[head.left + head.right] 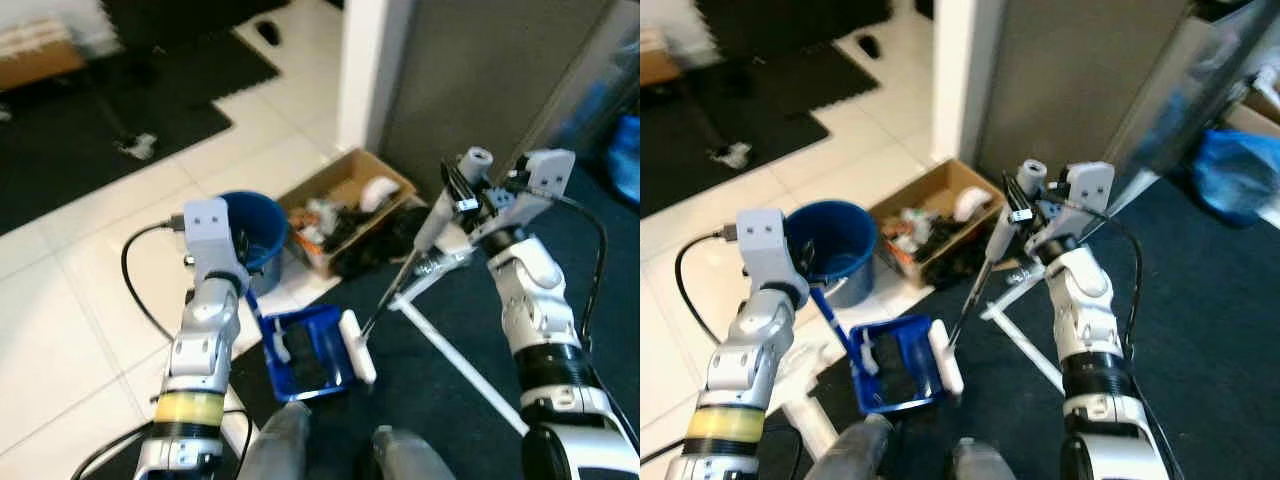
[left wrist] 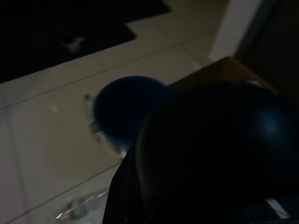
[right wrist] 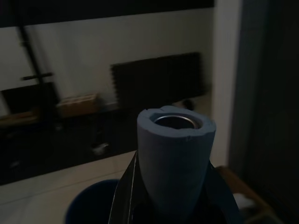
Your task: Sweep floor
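On dark carpet by the white tile edge: blue dustpan [image 1: 305, 352], its blue handle rising toward left gripper [image 1: 243, 283], whose finger state cannot be told; broom [image 1: 400, 285], white head [image 1: 357, 346] touching the dustpan's open edge, grey grip clamped in right gripper [image 1: 462, 190]; blue bucket [image 1: 252, 228] and cardboard box [image 1: 345, 205] of clutter just behind

We seem to be in a lab or workshop. Pale floor tiles [image 1: 90, 300] meet black interlocking foam mats [image 1: 150, 90] and a dark carpet [image 1: 450, 400]. A white door frame [image 1: 365, 70] stands beside a grey panel [image 1: 480, 80], and near its foot a cardboard box [image 1: 345, 205] of household odds and ends sits beside a blue bucket [image 1: 255, 225].
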Controlling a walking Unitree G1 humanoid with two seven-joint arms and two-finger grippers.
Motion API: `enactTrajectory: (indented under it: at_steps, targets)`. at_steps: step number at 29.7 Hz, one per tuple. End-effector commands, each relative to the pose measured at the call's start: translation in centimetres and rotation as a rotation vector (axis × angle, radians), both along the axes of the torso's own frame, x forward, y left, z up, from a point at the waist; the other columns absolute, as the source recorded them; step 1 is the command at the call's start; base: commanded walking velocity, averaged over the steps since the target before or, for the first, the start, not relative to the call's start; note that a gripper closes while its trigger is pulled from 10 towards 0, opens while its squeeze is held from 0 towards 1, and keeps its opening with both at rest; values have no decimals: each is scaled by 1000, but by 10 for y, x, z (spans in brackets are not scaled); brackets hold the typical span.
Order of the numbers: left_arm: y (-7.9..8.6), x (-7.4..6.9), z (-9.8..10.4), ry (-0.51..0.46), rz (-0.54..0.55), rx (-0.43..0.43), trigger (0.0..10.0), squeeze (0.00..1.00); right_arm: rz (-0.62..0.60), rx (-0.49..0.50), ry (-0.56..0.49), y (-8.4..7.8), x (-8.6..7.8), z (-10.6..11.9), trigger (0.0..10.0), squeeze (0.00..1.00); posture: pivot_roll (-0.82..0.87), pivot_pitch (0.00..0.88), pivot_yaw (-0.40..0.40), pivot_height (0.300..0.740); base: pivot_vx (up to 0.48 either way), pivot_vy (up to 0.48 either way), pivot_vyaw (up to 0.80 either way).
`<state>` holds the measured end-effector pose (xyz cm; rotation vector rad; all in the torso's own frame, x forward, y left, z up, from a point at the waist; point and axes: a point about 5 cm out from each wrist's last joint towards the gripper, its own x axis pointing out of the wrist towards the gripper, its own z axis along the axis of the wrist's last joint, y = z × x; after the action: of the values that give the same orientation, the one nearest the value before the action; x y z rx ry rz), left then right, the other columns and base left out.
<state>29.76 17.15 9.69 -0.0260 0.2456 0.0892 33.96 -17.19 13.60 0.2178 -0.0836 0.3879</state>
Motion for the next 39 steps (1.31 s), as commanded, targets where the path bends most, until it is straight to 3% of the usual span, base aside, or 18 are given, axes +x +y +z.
enactTrajectory:
  at_steps: [1,17,28,35,39]
  targets:
    - [-3,3,7,-37,-13,-1,10000,0,-18,8,-15,-5,0,3,10000,0,4,55,-49,740,0,0,756]
    - [-4,2,6,-35,-11,1,10000,0,-25,5,-8,-5,0,1,10000,0,3,59,-51,740,0,0,737]
    - [-5,4,8,-46,-9,6,10000,0,-48,0,-7,-6,1,1,10000,0,1,60,-52,740,0,0,0]
    - [-8,6,18,-97,-73,99,10000,0,-75,4,-3,-9,2,1,10000,0,3,60,-54,740,0,0,0]
    - [-10,8,23,-113,-80,81,10000,0,-79,21,9,-9,2,0,10000,0,3,60,-54,740,0,0,-195]
